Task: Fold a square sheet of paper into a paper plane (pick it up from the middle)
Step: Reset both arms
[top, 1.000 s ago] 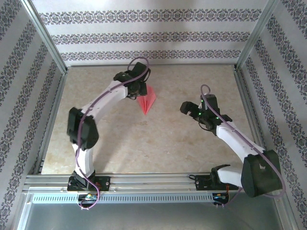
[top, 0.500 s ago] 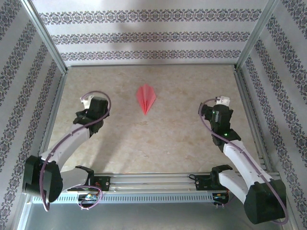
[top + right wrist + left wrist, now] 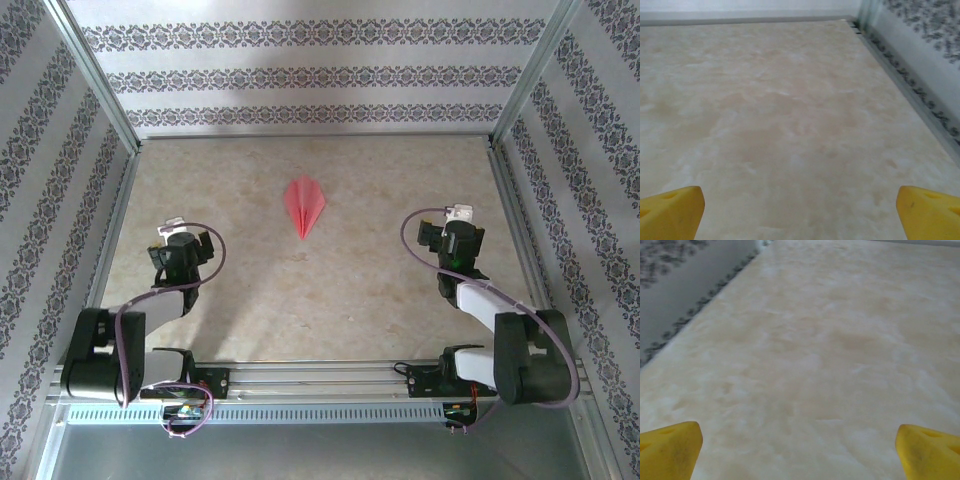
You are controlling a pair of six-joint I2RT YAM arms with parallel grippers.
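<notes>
Left fingers: the left fingers are spread wide with nothing but bare worktop between the yellow tips, so they are released.
Right fingers: the right fingers are spread just as wide and hold nothing.
Paper plane: the paper plane lies flat on the worktop, ahead of both sets of fingers and roughly midway between them, well apart from each, with its nose towards the arms.
What changed: a second ago the left fingers were right at the plane's broad end. Since then that arm has drawn back towards its base and the right arm has folded back too. The plane sits where it was let go and has not shifted in the last half second.
What it means: the plane is released and both arms are retreating, so I judge the folding finished and this the closing move.
Doubt: from above the plane is small. It looks like a neat dart, but the creases cannot be checked.
</notes>
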